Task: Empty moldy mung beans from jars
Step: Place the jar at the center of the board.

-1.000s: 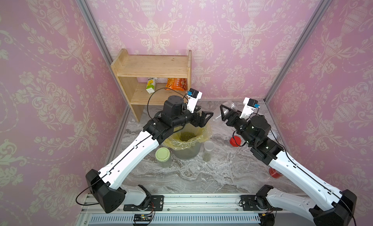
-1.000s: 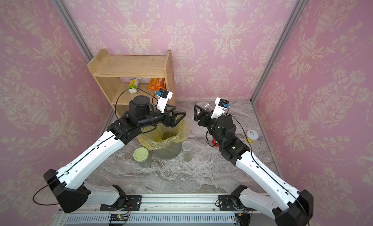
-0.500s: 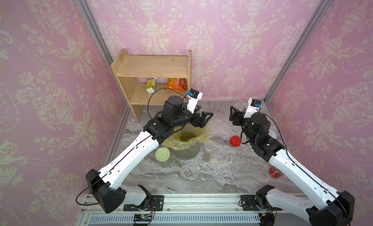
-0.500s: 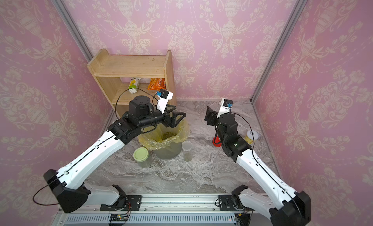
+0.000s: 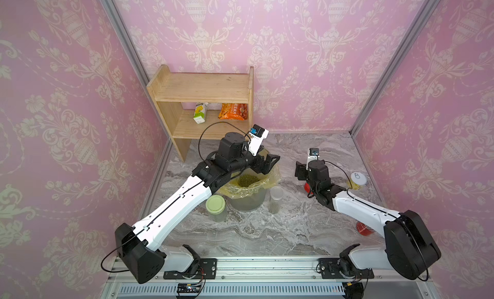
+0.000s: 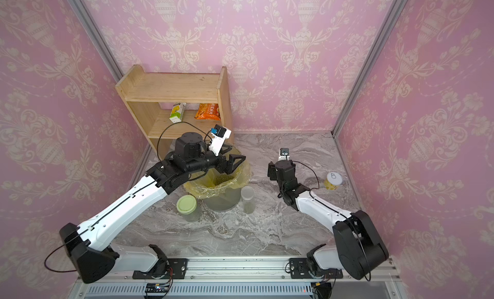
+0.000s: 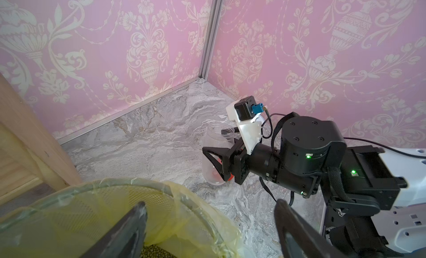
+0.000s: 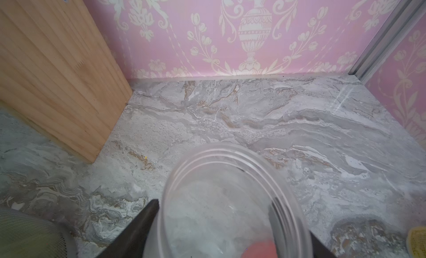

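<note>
Jars share a grey marbled tabletop (image 5: 267, 230) walled in pink; a wooden shelf (image 5: 203, 89) fills the back left corner, with a carton (image 5: 200, 116) and an orange packet (image 5: 234, 111) on its lower board; the left arm stretches from the front rail and hangs the left gripper (image 7: 209, 205) over the bin's far rim, fingers spread wide with nothing between them; the right gripper (image 8: 214, 208) sits low, to the right of the bin, its fingers pressed on either side of a lidless clear jar (image 7: 216, 150) that is mouth up and looks empty, though whether its base touches the table cannot be told; the mesh bin (image 5: 248, 201), lined with a yellow bag, stands mid-table; just beside its front left is the green-lidded jar (image 5: 216, 205), and at its front right the slim jar (image 5: 276, 198), both upright and capped; a yellow tin (image 5: 357, 180) stands near the right wall; a red can (image 5: 362, 228) shows partly behind the right arm; a red lid (image 5: 307, 187) lies flat under the right wrist; the mung beans (image 5: 247, 180) form a dark green heap inside the bag.
</note>
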### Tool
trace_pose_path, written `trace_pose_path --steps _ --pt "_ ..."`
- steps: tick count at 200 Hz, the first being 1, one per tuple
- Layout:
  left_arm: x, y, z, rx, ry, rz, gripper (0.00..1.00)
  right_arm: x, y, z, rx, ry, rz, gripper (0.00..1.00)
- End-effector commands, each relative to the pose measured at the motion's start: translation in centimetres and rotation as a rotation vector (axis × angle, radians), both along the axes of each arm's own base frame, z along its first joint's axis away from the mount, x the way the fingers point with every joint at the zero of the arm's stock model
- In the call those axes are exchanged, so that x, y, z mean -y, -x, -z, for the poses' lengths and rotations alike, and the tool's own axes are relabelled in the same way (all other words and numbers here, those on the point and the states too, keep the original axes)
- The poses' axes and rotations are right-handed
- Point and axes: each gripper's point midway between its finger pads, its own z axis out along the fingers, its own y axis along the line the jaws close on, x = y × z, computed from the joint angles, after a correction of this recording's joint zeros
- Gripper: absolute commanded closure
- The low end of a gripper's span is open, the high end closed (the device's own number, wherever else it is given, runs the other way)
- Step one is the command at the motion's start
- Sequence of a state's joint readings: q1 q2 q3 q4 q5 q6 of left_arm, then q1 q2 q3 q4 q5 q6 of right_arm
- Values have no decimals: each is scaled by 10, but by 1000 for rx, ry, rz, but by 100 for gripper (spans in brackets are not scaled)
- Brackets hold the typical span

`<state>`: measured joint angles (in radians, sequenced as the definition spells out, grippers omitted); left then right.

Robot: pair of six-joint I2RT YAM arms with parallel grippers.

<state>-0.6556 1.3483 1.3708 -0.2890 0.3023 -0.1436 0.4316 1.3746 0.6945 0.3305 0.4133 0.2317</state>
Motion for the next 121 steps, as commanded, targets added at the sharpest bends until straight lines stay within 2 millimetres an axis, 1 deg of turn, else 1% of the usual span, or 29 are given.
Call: trace_pose_path --steps 1,15,37,62,85,121 --pt "-11 -1 -6 58 -20 -25 12 2 -6 -7 80 -6 14 43" --pt "-12 -1 -1 56 -31 -26 11 3 -4 4 62 3 17 43" --pt "-13 -2 6 54 -42 -31 11 1 -1 14 71 -3 6 44" --pt "-12 -4 12 46 -38 -30 11 0 -2 28 54 66 20 44" --pt "-13 -6 15 43 -39 -37 11 -1 -6 32 56 105 49 44" --pt "-14 -7 14 51 -39 -41 11 -6 -9 41 63 190 110 45"
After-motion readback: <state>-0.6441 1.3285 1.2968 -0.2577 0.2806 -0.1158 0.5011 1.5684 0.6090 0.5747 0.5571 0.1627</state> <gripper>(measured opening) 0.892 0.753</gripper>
